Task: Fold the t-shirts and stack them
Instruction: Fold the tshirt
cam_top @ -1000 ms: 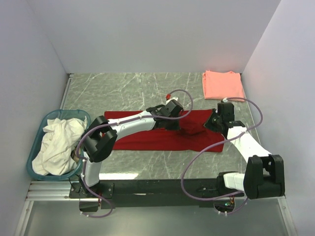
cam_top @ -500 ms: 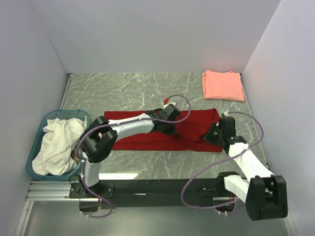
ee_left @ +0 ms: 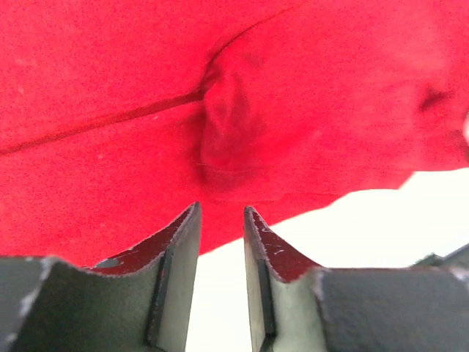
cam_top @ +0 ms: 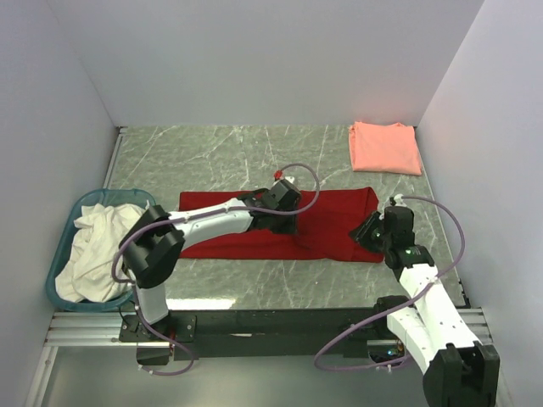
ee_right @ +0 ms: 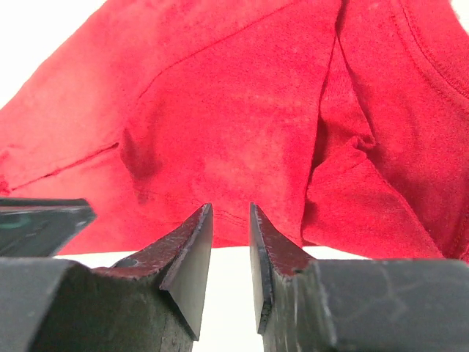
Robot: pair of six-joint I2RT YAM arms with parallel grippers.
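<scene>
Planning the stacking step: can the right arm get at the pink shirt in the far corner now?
Probably yes. The pink shirt lies alone at the far right; nothing stands between it and the right gripper, open and empty at the red shirt's near right corner. It would be a long stretch, though.

Legible markings: none. Deep red t-shirt (cam_top: 331,225), salmon-pink t-shirt (cam_top: 385,148), basket (cam_top: 102,193) and bench (cam_top: 212,153) carry no readable text, label, brand, number or sign in any view
</scene>
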